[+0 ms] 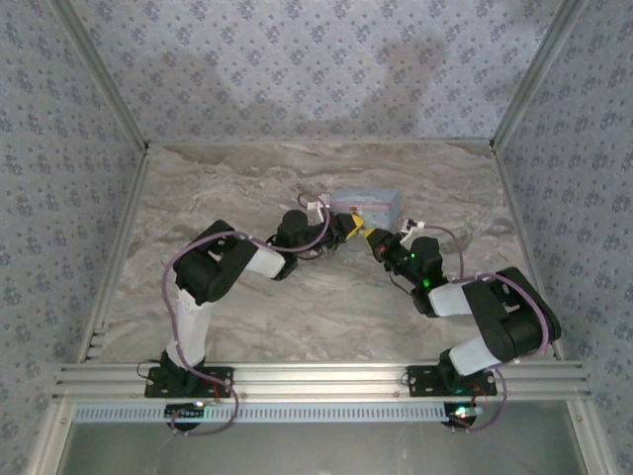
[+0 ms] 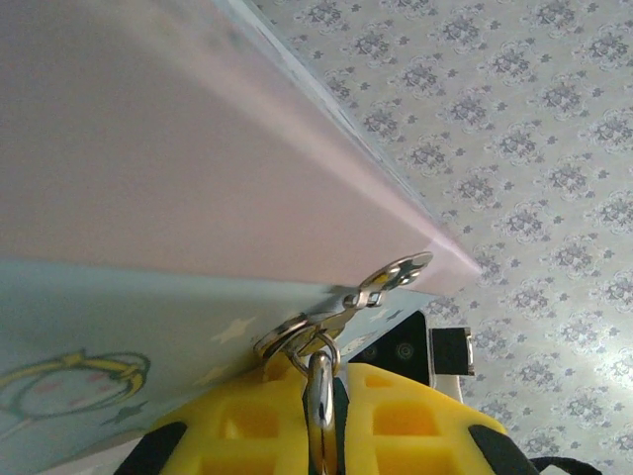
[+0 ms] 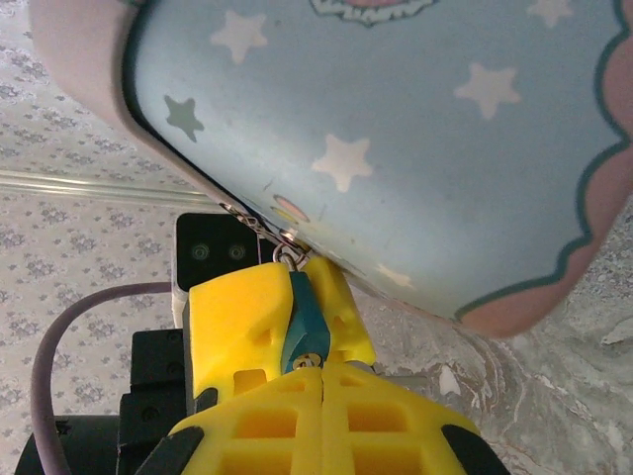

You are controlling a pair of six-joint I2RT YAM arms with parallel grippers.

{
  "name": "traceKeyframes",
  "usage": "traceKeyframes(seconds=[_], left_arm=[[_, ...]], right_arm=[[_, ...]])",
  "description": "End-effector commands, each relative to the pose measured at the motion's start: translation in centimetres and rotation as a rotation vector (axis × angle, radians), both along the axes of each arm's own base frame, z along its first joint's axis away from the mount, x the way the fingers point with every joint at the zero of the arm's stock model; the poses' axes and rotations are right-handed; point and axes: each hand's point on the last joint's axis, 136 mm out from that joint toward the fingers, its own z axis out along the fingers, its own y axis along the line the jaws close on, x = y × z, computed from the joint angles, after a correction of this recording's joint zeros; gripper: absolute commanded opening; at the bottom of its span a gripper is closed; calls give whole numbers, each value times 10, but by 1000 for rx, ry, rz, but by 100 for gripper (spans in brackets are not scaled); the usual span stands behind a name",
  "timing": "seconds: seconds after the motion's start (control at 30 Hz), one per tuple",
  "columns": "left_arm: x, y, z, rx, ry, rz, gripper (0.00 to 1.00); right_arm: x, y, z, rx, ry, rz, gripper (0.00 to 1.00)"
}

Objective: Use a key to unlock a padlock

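Note:
The small teal padlock (image 3: 305,319) hangs from the metal hasp (image 2: 331,319) on the front of the pastel cartoon tin (image 1: 366,205). My left gripper (image 2: 322,384) is shut on the padlock, its yellow fingers (image 3: 242,317) on either side of the body. The silver shackle (image 2: 321,391) shows edge-on between them. My right gripper (image 3: 321,376) is shut, its tips pressed against the padlock's keyhole end. The key is almost hidden between its fingers. Only a silver glint (image 3: 310,362) shows at the keyhole. From above, both grippers (image 1: 348,226) (image 1: 379,239) meet in front of the tin.
The tin stands on the marble tabletop (image 1: 297,297) near the back middle, with patterned walls (image 1: 316,69) on three sides. An aluminium rail (image 1: 316,381) runs along the near edge by the arm bases.

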Motion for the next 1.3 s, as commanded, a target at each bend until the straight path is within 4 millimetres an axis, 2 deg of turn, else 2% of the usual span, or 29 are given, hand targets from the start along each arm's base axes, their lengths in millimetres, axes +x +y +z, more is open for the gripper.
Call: traceKeyframes(seconds=[0.0,0.13,0.23,0.43,0.57,0.63,0.8,0.93,1.27], left_arm=[[-49,-18,22,-45,-90,-203,0],[-31,-6,17,-1,-102,-143,0],[-22,1,17,18,-114,-116,0],[-16,4,12,37,-106,-98,0],[-17,5,11,40,-103,-93,0],[-17,4,11,39,-101,-96,0],[-18,2,14,34,-100,-106,0],[-20,2,13,34,-95,-111,0],[-21,2,13,28,-88,-117,0]], right_arm=[[8,1,4,-15,-14,-4,1],[-14,-3,-18,-80,40,35,15],[-29,-12,-31,-131,78,50,21],[-57,-23,-35,-318,121,112,31],[-70,-29,-27,-532,117,184,30],[-72,-30,-23,-599,99,210,30],[-68,-24,-9,-813,40,284,40],[-59,-12,-10,-907,28,352,44],[-43,4,-16,-1081,4,420,45]])
